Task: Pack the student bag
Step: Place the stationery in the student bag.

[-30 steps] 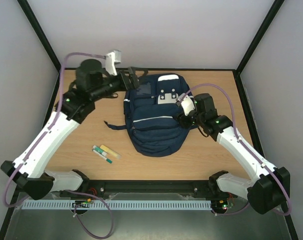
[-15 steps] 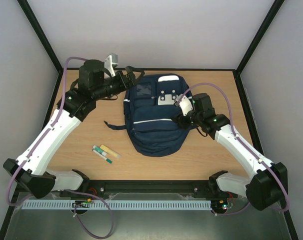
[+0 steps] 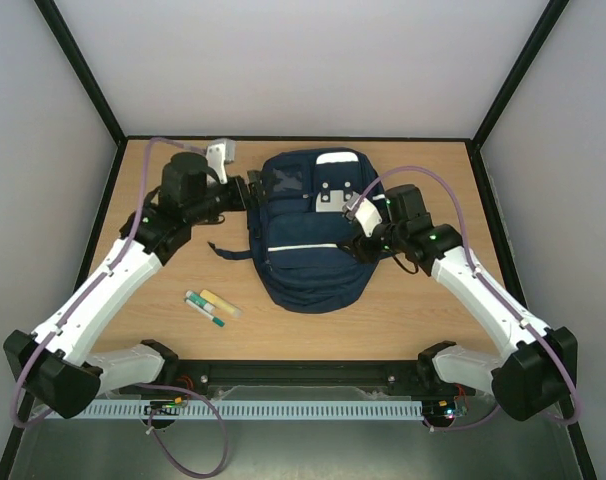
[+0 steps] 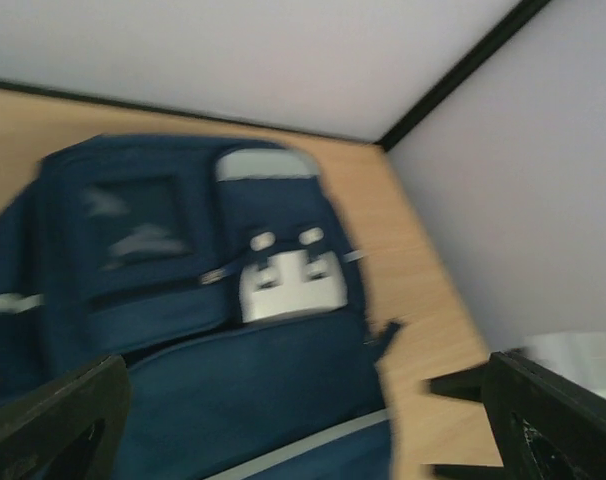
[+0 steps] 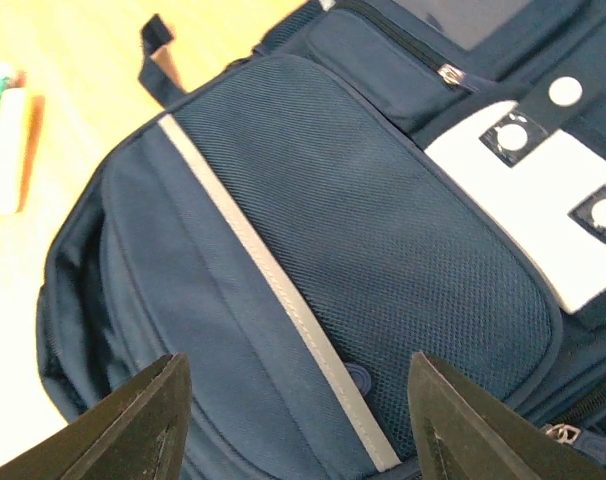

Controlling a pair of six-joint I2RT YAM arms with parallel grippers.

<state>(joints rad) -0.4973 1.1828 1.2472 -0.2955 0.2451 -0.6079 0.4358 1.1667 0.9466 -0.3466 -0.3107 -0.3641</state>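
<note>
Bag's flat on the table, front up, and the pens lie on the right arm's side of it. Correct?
Not quite. The pens lie on the left arm's side of the bag, as the top view shows. The rest holds: the bag is flat on the table, front up.

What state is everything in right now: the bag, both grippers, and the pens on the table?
student bag: lying flat on the table, front up; the visible pocket zip looks shut.
left gripper: open, empty, at the bag's far left corner.
right gripper: open, empty, over the bag's front.
green-capped marker: loose on the table, outside the bag.
yellow highlighter: loose on the table, beside the marker.
</note>
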